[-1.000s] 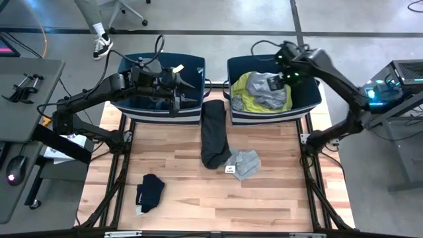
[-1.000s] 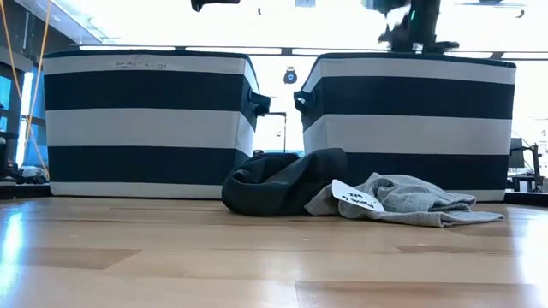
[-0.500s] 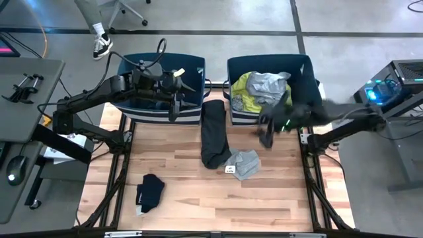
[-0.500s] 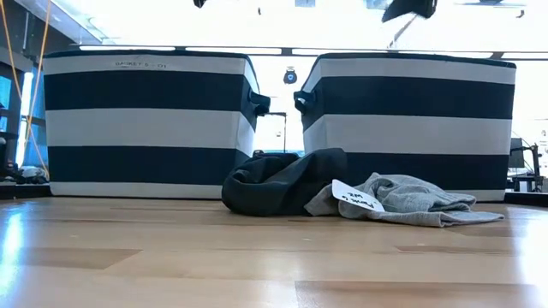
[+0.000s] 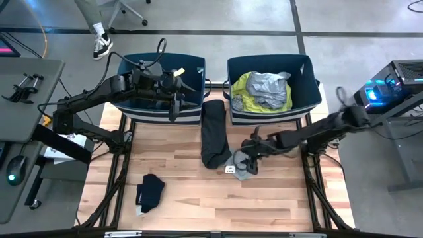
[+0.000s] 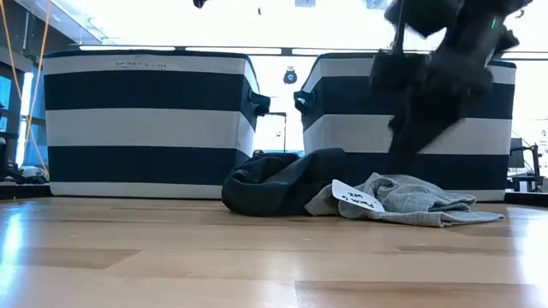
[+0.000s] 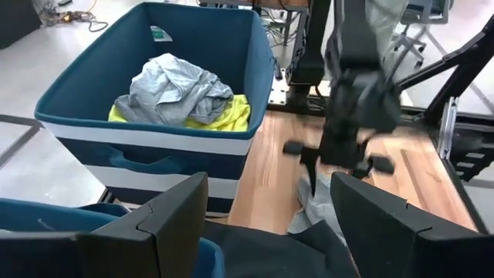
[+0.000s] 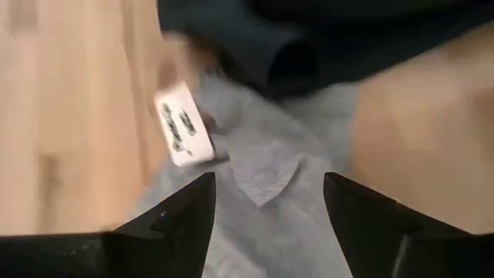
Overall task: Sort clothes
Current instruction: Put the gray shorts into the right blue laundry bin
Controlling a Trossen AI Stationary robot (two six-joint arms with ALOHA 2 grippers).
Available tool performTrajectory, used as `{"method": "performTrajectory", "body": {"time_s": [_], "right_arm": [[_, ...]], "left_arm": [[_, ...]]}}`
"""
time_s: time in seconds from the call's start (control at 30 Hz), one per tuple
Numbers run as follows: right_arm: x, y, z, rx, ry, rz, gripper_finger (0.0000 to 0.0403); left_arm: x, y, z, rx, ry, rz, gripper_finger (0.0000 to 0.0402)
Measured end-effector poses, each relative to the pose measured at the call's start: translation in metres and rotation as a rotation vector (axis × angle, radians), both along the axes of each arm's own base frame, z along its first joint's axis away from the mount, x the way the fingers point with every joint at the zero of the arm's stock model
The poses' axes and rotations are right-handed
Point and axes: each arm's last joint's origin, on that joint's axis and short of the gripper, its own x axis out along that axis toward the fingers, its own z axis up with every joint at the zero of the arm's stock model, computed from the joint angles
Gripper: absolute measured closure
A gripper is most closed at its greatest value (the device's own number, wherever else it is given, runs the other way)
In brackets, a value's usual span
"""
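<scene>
My right gripper (image 5: 246, 158) is open and hangs just above a grey garment (image 5: 243, 166) with a white tag (image 8: 183, 125) that lies flat on the table; its fingers stand over the cloth (image 8: 262, 162). A long black garment (image 5: 214, 132) lies beside it, its far end against the bins. A dark navy garment (image 5: 149, 192) lies at the near left. My left gripper (image 5: 182, 96) is open and empty over the left bin (image 5: 132, 109). The right bin (image 5: 307, 99) holds a neon yellow garment (image 5: 241, 92) and a grey one (image 5: 268, 86).
The two striped blue bins stand side by side at the table's far edge. Bare wood lies between the navy garment and the grey one and along the near edge. A person's foot (image 5: 101, 45) shows on the floor beyond the left bin.
My right gripper has swung from above the right bin toward the table's near edge and down, and now hangs over the grey garment on the table. The garments on the table have stayed where they were.
</scene>
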Motion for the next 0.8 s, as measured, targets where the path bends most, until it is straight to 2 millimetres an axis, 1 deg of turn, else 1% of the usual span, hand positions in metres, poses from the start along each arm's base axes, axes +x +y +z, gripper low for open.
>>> {"method": "performTrajectory", "body": {"time_s": [0.13,0.17,0.23,0.3,0.37,0.4,0.43,0.47,0.5,0.53,0.57,0.6,0.67,0.73,0.8], "right_arm": [[0.010,0.003,-0.033,0.005,0.071,0.098,0.0209],[0.012,0.003,-0.041,-0.003,0.104,0.103,0.0221],[0.018,0.004,-0.049,0.000,0.138,0.085,0.0254],[0.023,0.005,-0.052,0.020,0.174,0.046,0.0298],[0.028,0.006,-0.047,0.054,0.213,-0.012,0.0355],[0.031,0.007,-0.040,0.066,0.229,-0.035,0.0378],[0.033,0.007,-0.032,0.071,0.254,-0.040,0.0388],[0.033,0.007,-0.025,0.067,0.287,-0.041,0.0388],[0.034,0.008,-0.013,0.065,0.310,-0.029,0.0385],[0.037,0.009,0.002,0.070,0.310,-0.011,0.0384],[0.040,0.010,0.022,0.075,0.276,0.017,0.0386],[0.040,0.010,0.042,0.071,0.265,0.040,0.0392],[0.034,0.008,0.078,0.046,0.283,0.078,0.0398],[0.030,0.001,0.117,0.038,0.251,0.093,0.0396],[0.021,-0.012,0.165,0.017,0.152,0.063,0.0396]], "left_arm": [[0.000,0.000,0.000,-0.034,-0.003,0.017,0.0145],[0.000,0.000,0.000,-0.041,-0.003,0.020,0.0145],[0.000,0.000,0.000,-0.058,-0.005,0.028,0.0145],[0.000,0.000,0.000,-0.073,-0.007,0.035,0.0145],[0.000,0.000,0.000,-0.085,-0.009,0.042,0.0145],[0.000,0.000,0.000,-0.088,-0.009,0.044,0.0145],[0.000,0.000,0.000,-0.095,-0.010,0.047,0.0145],[0.000,0.000,0.000,-0.104,-0.011,0.051,0.0145],[0.000,0.000,0.000,-0.110,-0.013,0.054,0.0145],[0.000,0.000,0.000,-0.117,-0.016,0.058,0.0145],[0.000,0.000,0.000,-0.123,-0.017,0.061,0.0145],[0.000,0.000,0.000,-0.125,-0.018,0.061,0.0145],[0.000,-0.001,0.000,-0.130,-0.020,0.060,0.0145],[0.001,-0.002,0.001,-0.130,-0.024,0.055,0.0145],[0.002,-0.004,0.001,-0.129,-0.027,0.048,0.0145]]}}
